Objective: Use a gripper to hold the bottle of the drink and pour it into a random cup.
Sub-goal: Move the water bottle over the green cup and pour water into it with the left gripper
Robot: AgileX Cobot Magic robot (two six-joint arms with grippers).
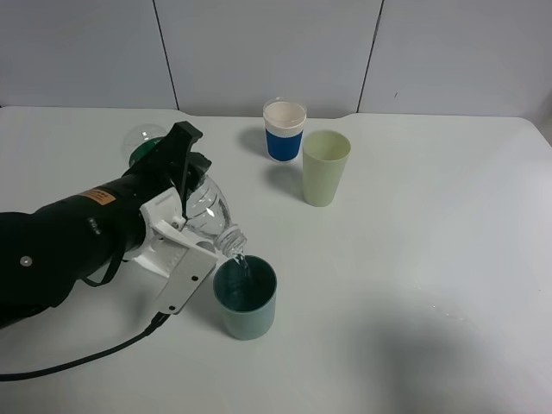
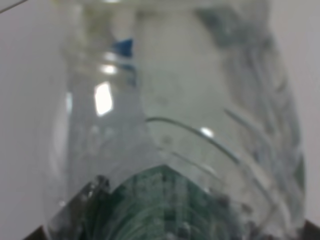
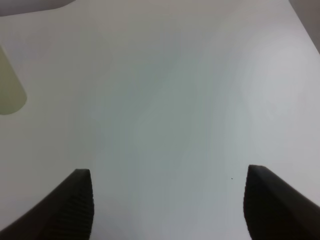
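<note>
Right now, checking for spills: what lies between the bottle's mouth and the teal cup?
Only a water stream, bottle to cup, seen in the exterior high view.

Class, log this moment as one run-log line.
stage: pouring | left pincer: shut on bottle, tilted mouth-down | water stream entering dark teal cup | right pincer: open, empty

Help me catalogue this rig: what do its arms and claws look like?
The left arm is thick, rounded and black, with an orange label and a black cable trailing from it. Its claw has white plastic parts and a black finger. Of the right claw only two dark, ribbed fingertips show.
</note>
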